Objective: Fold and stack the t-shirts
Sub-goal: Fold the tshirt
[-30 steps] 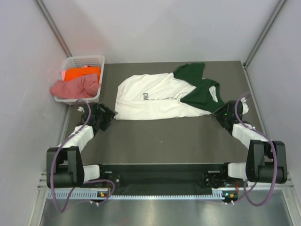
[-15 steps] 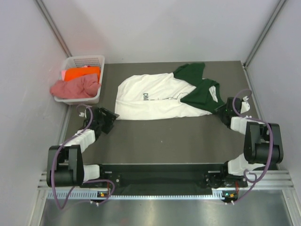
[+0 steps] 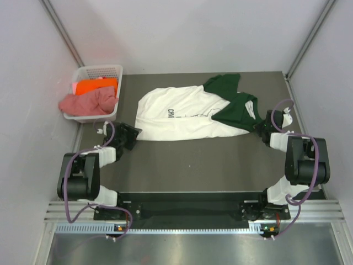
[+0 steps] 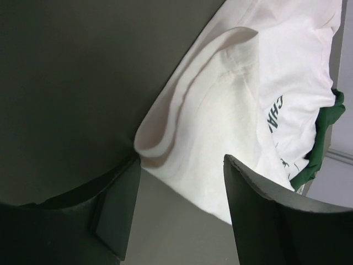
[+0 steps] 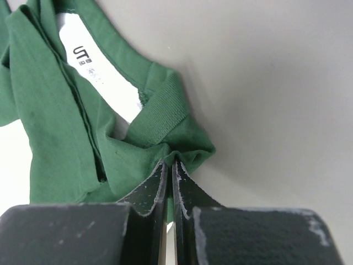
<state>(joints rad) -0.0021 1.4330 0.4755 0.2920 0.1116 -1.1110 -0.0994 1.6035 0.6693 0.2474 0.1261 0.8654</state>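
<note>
The white-and-green shirt (image 3: pixel 182 113) lies spread across the middle of the counter (image 3: pixel 193 160). Your right hand (image 5: pixel 170 165) is pinched tight on green cloth by the collar. Your left hand (image 4: pixel 182 163) stands open astride the white hem corner. Bite deep there, then lift both together.

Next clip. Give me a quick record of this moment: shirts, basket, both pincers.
on table: white and green t-shirt, mostly flat on the table, green part rumpled
basket: basket at far left, holding orange t-shirt and pink t-shirt, both bunched
left pincer: left pincer open, fingers either side of the white hem corner
right pincer: right pincer shut on the green edge near the collar
stack: none yet
</note>
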